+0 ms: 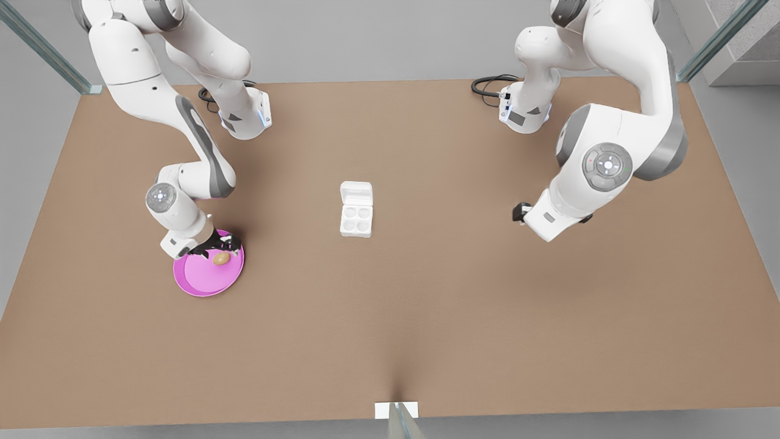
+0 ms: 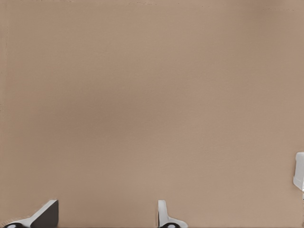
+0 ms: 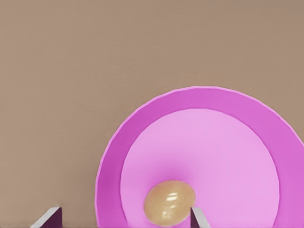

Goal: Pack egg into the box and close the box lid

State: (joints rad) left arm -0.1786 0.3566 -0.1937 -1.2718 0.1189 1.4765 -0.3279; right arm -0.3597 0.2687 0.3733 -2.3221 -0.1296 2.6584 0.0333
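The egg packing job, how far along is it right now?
Nothing is done yet. The egg lies on the pink plate, with the open right gripper poised around it. The box is empty, its lid open. The left gripper waits apart, open. Lifting, placing and closing remain.

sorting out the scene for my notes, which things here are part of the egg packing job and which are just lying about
Part of the job:
- egg, lying on the plate
- box, four cups empty
- box lid, open
- right hand, open over the egg
- left hand, open, waiting away from the box

Just there:
- pink plate, only carrying the egg
- table
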